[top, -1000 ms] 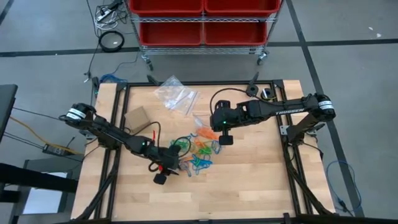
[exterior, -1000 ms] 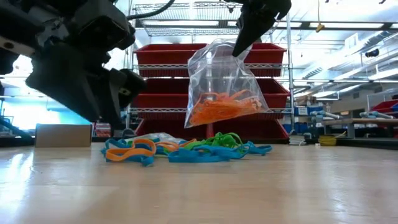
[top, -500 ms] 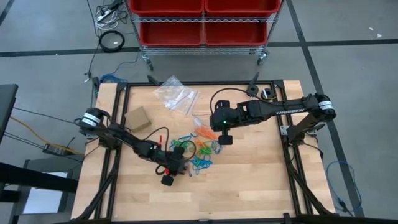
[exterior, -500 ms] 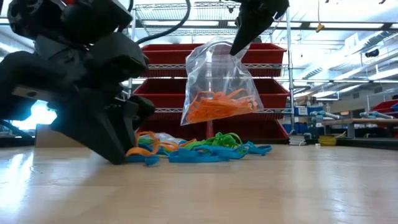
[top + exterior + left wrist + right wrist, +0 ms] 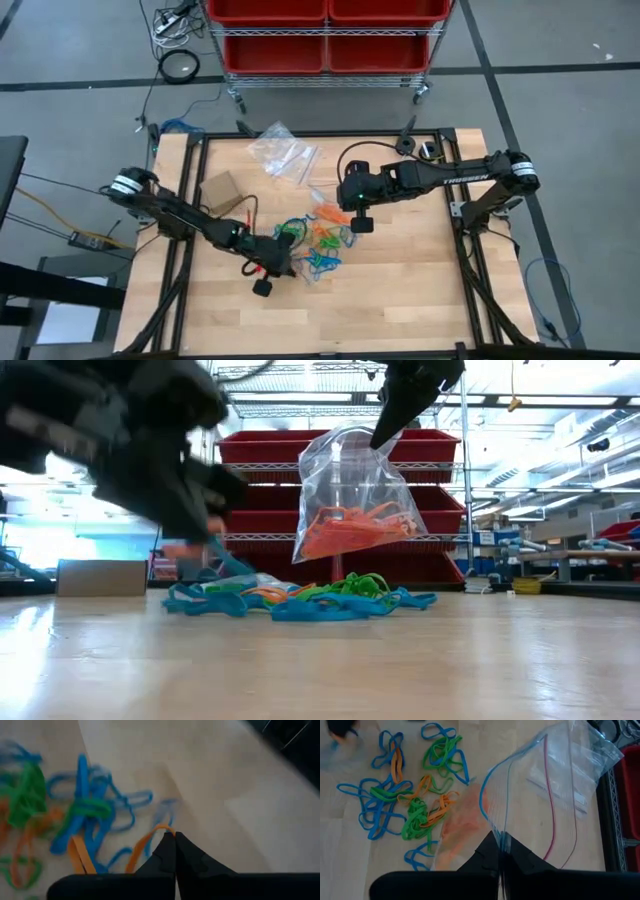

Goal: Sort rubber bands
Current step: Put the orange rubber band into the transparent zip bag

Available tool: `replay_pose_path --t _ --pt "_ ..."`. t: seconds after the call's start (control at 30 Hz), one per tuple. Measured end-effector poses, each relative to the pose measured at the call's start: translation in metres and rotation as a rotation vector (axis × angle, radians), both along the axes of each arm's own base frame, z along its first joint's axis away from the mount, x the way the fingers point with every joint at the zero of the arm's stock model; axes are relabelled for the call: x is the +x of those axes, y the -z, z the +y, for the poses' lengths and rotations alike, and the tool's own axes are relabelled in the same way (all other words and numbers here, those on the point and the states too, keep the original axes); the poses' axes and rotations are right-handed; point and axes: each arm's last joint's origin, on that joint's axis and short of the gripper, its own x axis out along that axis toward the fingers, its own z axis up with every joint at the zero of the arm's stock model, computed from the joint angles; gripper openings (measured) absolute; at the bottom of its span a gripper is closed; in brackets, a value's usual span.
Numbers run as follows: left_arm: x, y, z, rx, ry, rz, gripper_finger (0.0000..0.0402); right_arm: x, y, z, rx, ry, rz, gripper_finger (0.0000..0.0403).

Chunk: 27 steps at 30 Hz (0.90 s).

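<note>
From above, my two dark arms reach in over a pale wooden desk (image 5: 400,290). Near the middle of the frame lies a loose tangle of rubber bands (image 5: 318,245) in orange, blue and green.

My left tool (image 5: 272,268) sits at the lower left edge of that tangle. In the left wrist view its fingers (image 5: 172,851) are pressed together with no gap, pinching an orange band (image 5: 145,845) that loops away from the tips. In the low view the left tool (image 5: 205,525) appears in the upper left of the frame, blurred, raised off the desk, with orange and blue bands trailing beneath it toward the heap (image 5: 300,600).

My right tool (image 5: 352,207) is just right of centre in the overhead frame, beside the upper right of the pile. Its fingers are closed on the top edge of a clear plastic bag (image 5: 355,495). In the low view this bag hangs above the desk at centre frame, with a bunch of orange bands (image 5: 355,528) gathered in its bottom. The right wrist view looks down through the bag (image 5: 540,805), with the scattered bands (image 5: 405,805) on the wood to its left.

More clear bags (image 5: 283,152) lie flat near the upper centre of the desk, a little apart from the pile. A small cardboard box (image 5: 222,190) sits at the left. Red bins (image 5: 325,30) on a wire shelf stand beyond the desk at the top.
</note>
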Motion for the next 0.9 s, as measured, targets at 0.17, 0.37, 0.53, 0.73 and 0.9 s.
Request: replay_pose_path --t 0.17,0.37,0.53,0.73,0.9 --pt "-0.008 -0.031 0.0 -0.076 0.047 -0.097 0.0001 0.0 0.0 0.0 0.0 0.0 -0.002 0.0" --pt "-0.012 -0.023 0.0 -0.151 0.051 0.033 0.0031 0.001 0.0 0.0 0.0 -0.001 -0.007 0.0" --pt "-0.012 -0.021 -0.001 -0.165 0.026 0.062 0.0109 0.001 0.0 0.0 0.0 -0.001 -0.008 0.0" --pt "-0.013 -0.019 0.001 -0.125 -0.023 0.068 0.0157 0.001 0.0 0.0 0.0 -0.001 -0.008 0.0" --pt "-0.015 -0.016 0.003 -0.088 -0.057 0.096 0.0154 0.001 0.0 0.0 -0.002 -0.003 -0.007 0.0"
